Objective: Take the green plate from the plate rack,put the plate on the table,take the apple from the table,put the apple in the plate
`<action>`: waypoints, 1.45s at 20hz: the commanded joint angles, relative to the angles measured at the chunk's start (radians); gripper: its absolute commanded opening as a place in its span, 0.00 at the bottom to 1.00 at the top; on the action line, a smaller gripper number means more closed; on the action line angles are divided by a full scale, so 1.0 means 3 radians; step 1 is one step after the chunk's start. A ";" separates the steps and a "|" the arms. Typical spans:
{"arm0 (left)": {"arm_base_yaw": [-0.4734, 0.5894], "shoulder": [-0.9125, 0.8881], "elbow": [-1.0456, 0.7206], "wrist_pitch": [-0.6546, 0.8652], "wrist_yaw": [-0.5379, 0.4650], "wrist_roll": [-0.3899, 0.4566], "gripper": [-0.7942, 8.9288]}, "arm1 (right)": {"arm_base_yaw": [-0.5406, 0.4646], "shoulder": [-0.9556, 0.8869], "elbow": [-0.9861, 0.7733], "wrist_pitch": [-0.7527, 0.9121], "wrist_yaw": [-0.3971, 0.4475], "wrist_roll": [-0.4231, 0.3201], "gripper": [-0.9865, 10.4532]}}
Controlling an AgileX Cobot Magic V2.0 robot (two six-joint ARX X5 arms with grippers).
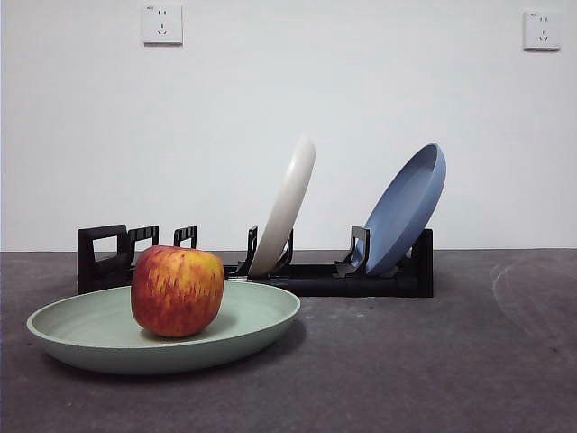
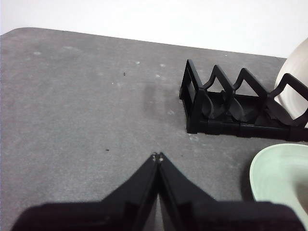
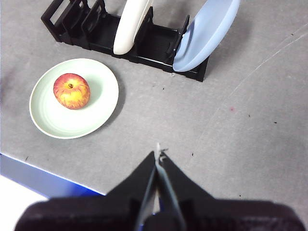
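Two grippers, both idle: left gripper (image 2: 158, 156) with jaws pressed together on nothing, poised over bare table (image 2: 82, 106) beside the handle end of the plate rack (image 2: 226, 108); right gripper (image 3: 159, 154) likewise closed and empty, high above the near table edge, well apart from all items

One green plate (image 1: 257, 311): flat on table in front of rack's handle end, clear of the slots

One apple (image 1: 177, 290): red streaked yellow, upright, stem up, resting inside green plate slightly off centre toward the rack; touching plate floor only

One cream-white plate (image 1: 287, 207): upright in a middle slot, leaning

One blue plate (image 1: 407, 209): tilted in the end slot farthest from the handle

Status, judged: all four steps appear complete; nothing left to grasp

Risks, judged:
- apple rolling toward rim if plate is nudged, plate being shallow
- left gripper, low and near rack and plate edge, clipping either on a careless sideways move
- leaning plates tipping out if rack is jolted
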 commanded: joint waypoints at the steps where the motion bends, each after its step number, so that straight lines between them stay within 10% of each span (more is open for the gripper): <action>1: -0.0010 0.0004 -0.0028 0.0041 0.0010 0.0041 0.08 | 0.0009 -0.0001 -0.0027 -0.0072 0.0093 -0.0161 0.09; 7: -0.0010 0.0046 -0.0028 0.0041 0.0009 0.0041 0.08 | -0.0434 -0.0010 -0.0326 0.0904 0.1048 -0.0666 0.09; 10: -0.0010 0.0072 -0.0028 0.0041 0.0010 0.0039 0.08 | -0.1132 -0.0172 -0.1222 0.2233 0.0490 -0.1233 0.09; 14: -0.0010 0.0089 -0.0028 0.0041 0.0010 0.0041 0.08 | -0.2065 -0.0507 -0.2937 0.4241 -0.1311 -0.1368 0.09; 18: -0.0010 0.0089 -0.0028 0.0041 0.0010 0.0041 0.08 | -0.2403 -0.0905 -0.3887 0.4929 -0.1289 -0.1334 0.09; 29: -0.0010 0.0089 -0.0028 0.0041 0.0010 0.0041 0.08 | -0.2934 -0.2300 -0.4835 0.4693 -0.1106 -0.1387 0.09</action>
